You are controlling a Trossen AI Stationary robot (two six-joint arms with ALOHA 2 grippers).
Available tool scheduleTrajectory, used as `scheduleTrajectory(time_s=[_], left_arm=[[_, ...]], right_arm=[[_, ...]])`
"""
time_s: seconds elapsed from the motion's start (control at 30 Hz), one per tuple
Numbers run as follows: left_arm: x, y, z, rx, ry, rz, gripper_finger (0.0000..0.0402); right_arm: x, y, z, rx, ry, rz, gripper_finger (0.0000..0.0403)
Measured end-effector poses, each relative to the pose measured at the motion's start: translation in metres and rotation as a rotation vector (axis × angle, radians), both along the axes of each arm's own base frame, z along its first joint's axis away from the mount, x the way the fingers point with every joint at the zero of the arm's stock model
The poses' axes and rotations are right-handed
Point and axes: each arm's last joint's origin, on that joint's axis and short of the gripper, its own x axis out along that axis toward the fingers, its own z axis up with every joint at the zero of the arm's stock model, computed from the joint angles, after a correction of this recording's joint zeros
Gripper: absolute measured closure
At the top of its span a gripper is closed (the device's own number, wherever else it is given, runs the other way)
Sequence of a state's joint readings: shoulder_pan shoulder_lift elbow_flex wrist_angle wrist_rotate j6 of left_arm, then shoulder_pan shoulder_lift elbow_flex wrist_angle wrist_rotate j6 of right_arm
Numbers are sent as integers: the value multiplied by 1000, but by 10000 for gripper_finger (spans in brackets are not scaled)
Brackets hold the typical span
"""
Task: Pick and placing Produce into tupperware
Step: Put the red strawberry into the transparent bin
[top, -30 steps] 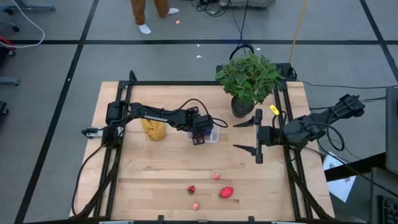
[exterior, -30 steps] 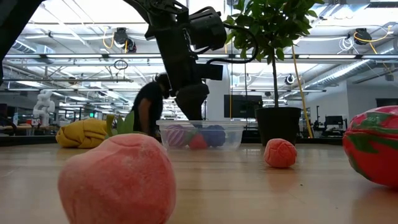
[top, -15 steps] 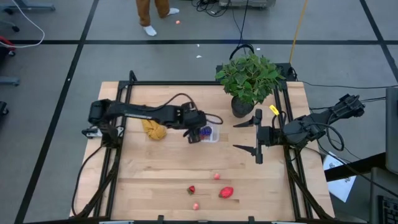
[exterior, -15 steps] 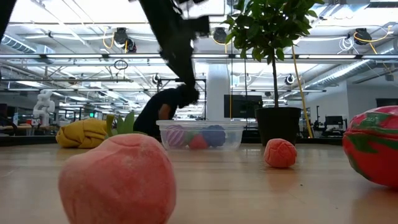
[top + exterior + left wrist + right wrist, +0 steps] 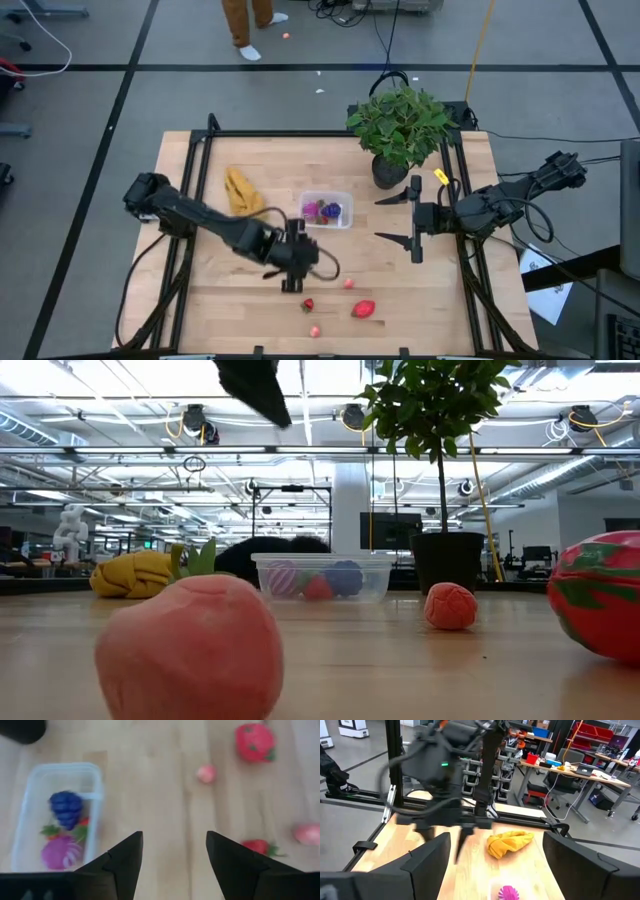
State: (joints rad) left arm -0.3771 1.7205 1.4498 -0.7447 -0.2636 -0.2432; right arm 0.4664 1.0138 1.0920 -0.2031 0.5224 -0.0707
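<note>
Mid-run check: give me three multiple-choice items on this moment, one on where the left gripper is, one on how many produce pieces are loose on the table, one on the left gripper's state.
1. Where is the left gripper?
A. Inside the tupperware
B. Over bare table between the tupperware and the loose produce
C. Beside the potted plant

2. How many produce pieces lie loose on the table outside the tupperware?
A. Four
B. One
C. Nine

3. What state is the left gripper in?
A. Open and empty
B. Shut on a strawberry
C. Shut on the banana bunch

Answers:
1. B: the high view shows it on the near side of the box, just short of the small strawberry.
2. A: that strawberry, the large red fruit and two pink pieces.
3. A: the left wrist view shows only bare wood between its fingers.
</note>
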Motion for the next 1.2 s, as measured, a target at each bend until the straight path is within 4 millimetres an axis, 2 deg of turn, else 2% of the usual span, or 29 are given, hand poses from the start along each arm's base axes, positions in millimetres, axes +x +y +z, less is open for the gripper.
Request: scheduleTrajectory(time_s=[0.13, 0.3, 0.47, 0.63, 0.93, 1.2], left_arm=[[-1, -24, -7, 2, -32, -28, 176], [4, -45, -30, -2, -8, 2, 176], [11, -55, -60, -66, 92, 5, 176], [16, -61, -80, -160, 170, 14, 176], [16, -64, -87, -247, 199, 130, 176], [17, -63, -87, -486, 262, 453, 176]], right_arm=[[0, 0, 0, 5, -4, -1, 94], [0, 0, 1, 9, -6, -1, 94], [0, 0, 2, 15, -15, -2, 94], [0, 0, 2, 28, -19, -4, 94], [0, 0, 1, 37, -12, -6, 94], [0, 0, 1, 38, -12, -5, 94]])
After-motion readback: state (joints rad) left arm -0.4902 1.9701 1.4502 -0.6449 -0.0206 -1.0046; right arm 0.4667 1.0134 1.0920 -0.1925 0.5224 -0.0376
